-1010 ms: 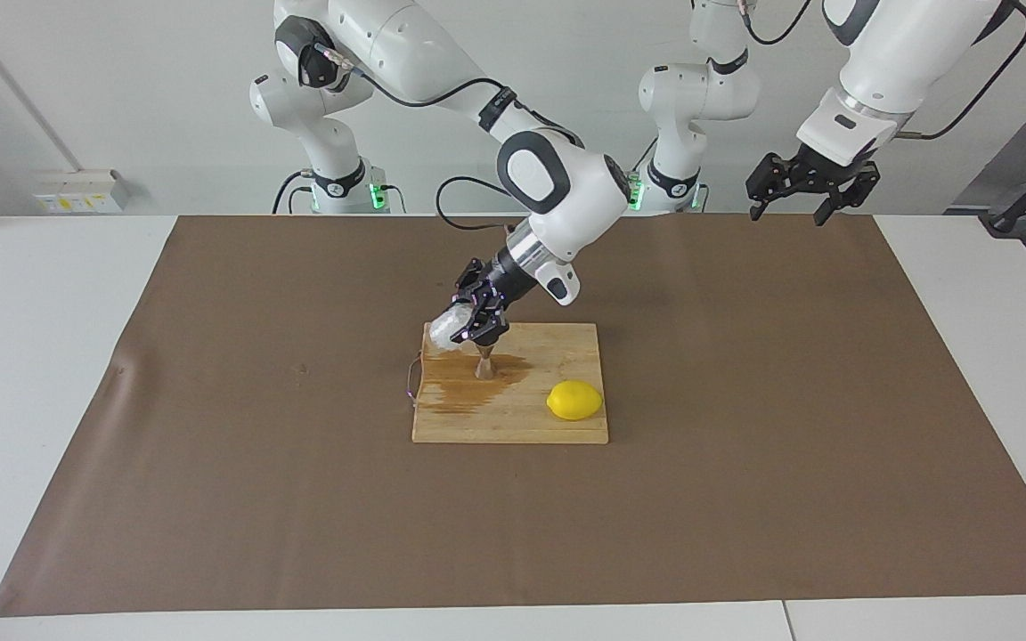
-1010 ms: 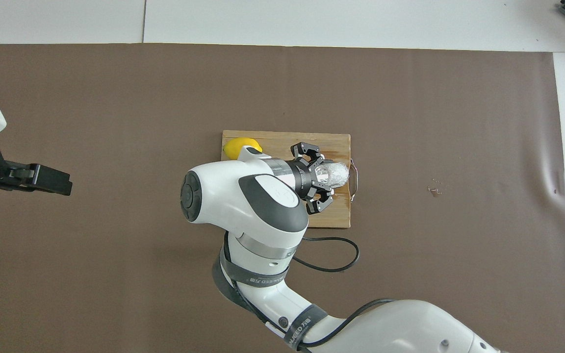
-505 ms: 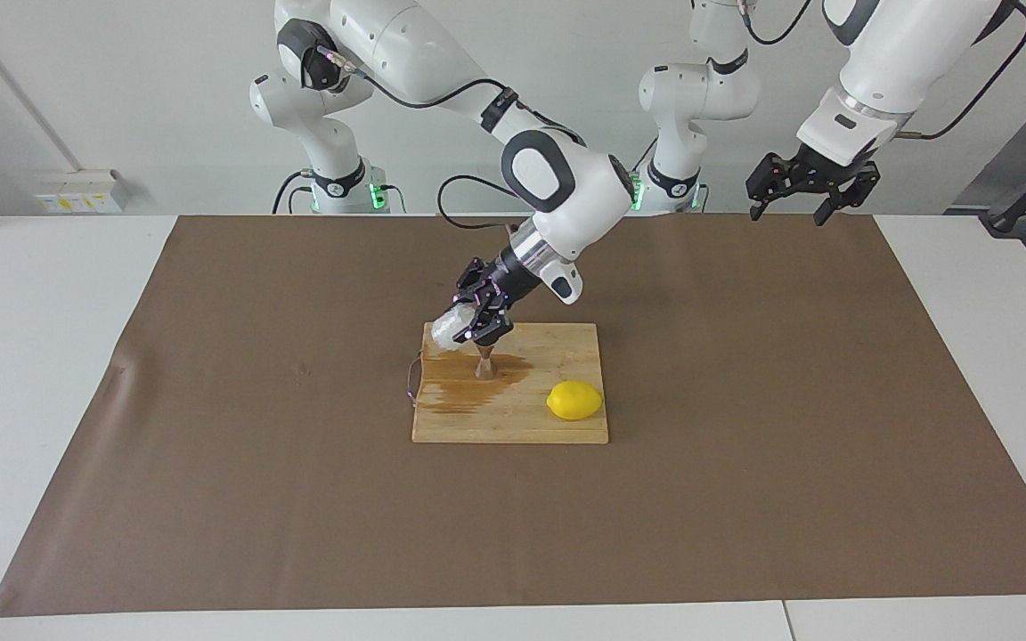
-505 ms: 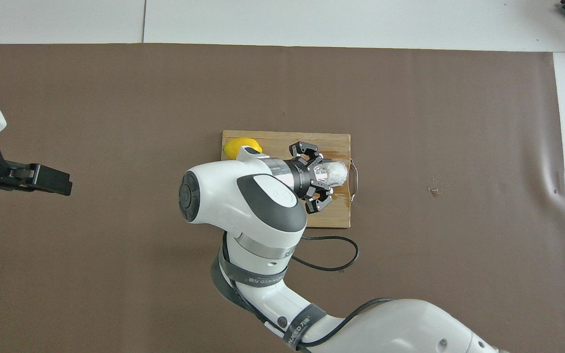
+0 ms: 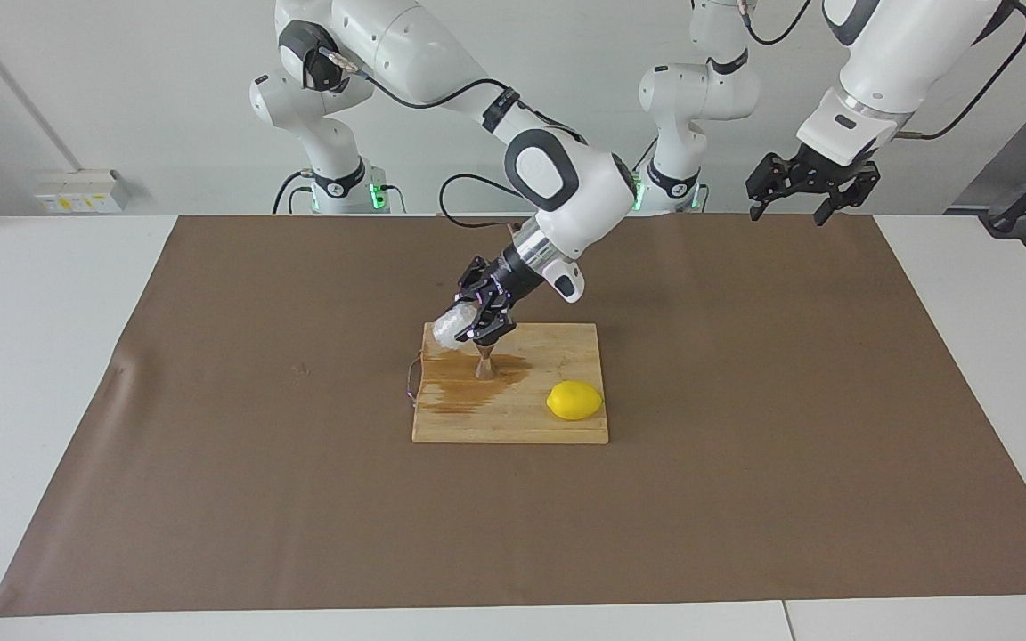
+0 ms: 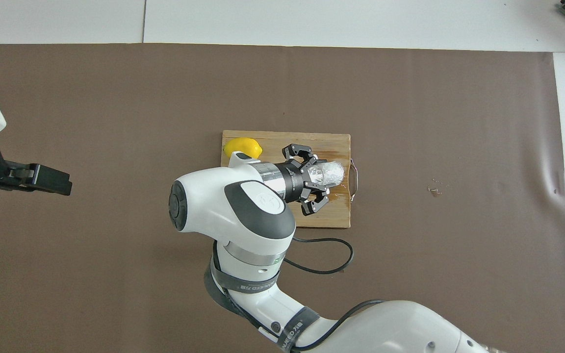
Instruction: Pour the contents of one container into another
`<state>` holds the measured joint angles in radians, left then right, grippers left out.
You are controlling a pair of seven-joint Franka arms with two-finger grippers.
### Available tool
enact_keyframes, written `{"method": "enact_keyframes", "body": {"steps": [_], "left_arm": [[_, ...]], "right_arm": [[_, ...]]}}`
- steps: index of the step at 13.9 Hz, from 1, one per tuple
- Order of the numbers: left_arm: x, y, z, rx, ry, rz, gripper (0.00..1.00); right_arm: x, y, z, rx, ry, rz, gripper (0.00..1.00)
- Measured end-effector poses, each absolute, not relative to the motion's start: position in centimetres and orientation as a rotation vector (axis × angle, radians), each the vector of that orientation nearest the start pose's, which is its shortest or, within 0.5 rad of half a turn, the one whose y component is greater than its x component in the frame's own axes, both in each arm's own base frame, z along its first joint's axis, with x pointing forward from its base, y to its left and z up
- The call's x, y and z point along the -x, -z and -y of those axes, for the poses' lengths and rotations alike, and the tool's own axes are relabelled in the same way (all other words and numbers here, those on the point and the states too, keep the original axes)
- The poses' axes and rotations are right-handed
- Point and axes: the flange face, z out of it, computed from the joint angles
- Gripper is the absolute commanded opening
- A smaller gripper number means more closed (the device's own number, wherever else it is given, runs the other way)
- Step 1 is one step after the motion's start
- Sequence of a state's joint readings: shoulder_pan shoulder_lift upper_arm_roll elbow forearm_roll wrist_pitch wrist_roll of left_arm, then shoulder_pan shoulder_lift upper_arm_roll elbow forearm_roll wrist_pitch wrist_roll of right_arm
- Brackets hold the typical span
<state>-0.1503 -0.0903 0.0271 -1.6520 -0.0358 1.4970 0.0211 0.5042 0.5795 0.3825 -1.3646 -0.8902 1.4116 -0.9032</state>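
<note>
Right gripper (image 5: pixel 475 322) has its fingers clamped on the cup (image 5: pixel 449 328), tipped almost onto its side in the air over the cutting board (image 5: pixel 557 427), mouth toward the right arm's end of the board. Jigger (image 5: pixel 484 365) stands upright on the board, just below the gripper and beside the cup's mouth rather than under it. A wet brown patch (image 5: pixel 464 387) spreads on the board around the jigger base.

Risks, as a judgement: mouth is offset from the jigger's narrow top, so anything left in the cup likely lands on the board and widens the patch. Thin crinkled wall could buckle under the grip. Gripper sits low over the jigger; a drop or swing could knock it over. Lemon (image 5: pixel 574 400) lies on the board toward the left arm's end, apart from the jigger.

Left gripper (image 5: pixel 805 189) waits high over the brown mat (image 5: pixel 745 499) on the counter, well away from the board, fingers spread, empty.
</note>
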Motion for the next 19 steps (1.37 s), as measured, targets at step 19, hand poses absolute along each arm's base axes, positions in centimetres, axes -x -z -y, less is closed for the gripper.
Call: {"method": "enact_keyframes", "body": {"steps": [19], "left_arm": [[-51.35, -62.88, 6.7, 3.166, -0.106, -0.232, 1.0]], "right_arm": [[-52.64, -38.72, -42.08, -1.358, 0.625, -1.941, 0.0]]}}
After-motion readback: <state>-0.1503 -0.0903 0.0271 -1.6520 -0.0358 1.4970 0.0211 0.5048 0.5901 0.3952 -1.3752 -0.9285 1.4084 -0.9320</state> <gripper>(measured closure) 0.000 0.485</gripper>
